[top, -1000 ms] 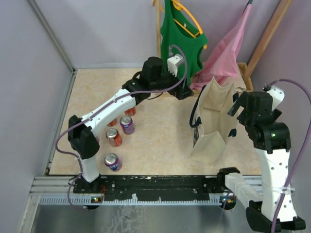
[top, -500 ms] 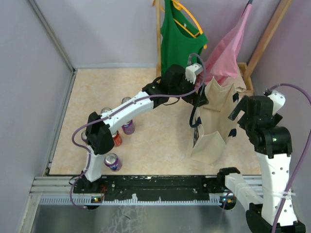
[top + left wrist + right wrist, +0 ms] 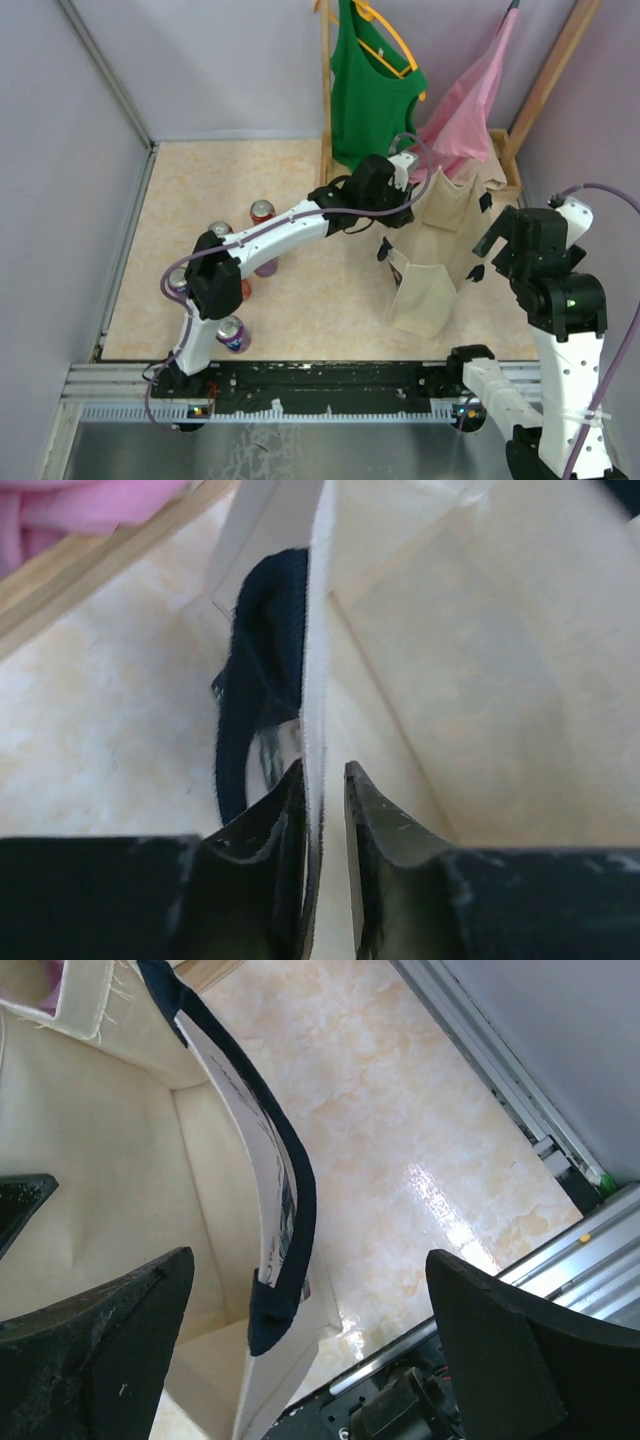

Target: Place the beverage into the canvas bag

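The beige canvas bag [image 3: 430,272] stands right of centre, leaning, with its mouth up. My left gripper [image 3: 403,203] reaches over the bag's left rim. In the left wrist view its jaws [image 3: 325,775] stand narrow around the rim's canvas edge [image 3: 316,630], beside the navy handle [image 3: 255,680]; a thin gap shows on the right side. Several beverage cans lie on the floor at the left, among them a red one [image 3: 262,211] and a purple one [image 3: 232,333]. My right gripper [image 3: 487,250] hangs wide open over the bag's right rim [image 3: 100,1140], with a navy handle [image 3: 290,1160] between its fingers, untouched.
A green tank top [image 3: 370,90] and a pink garment [image 3: 465,110] hang on a wooden rack [image 3: 325,80] just behind the bag. Purple walls close in the floor on three sides. A metal rail [image 3: 300,385] runs along the near edge.
My left arm has swung right from the rack to the bag's left rim and its jaws have narrowed around the rim. The bag has shifted and leans. My right arm has barely moved.
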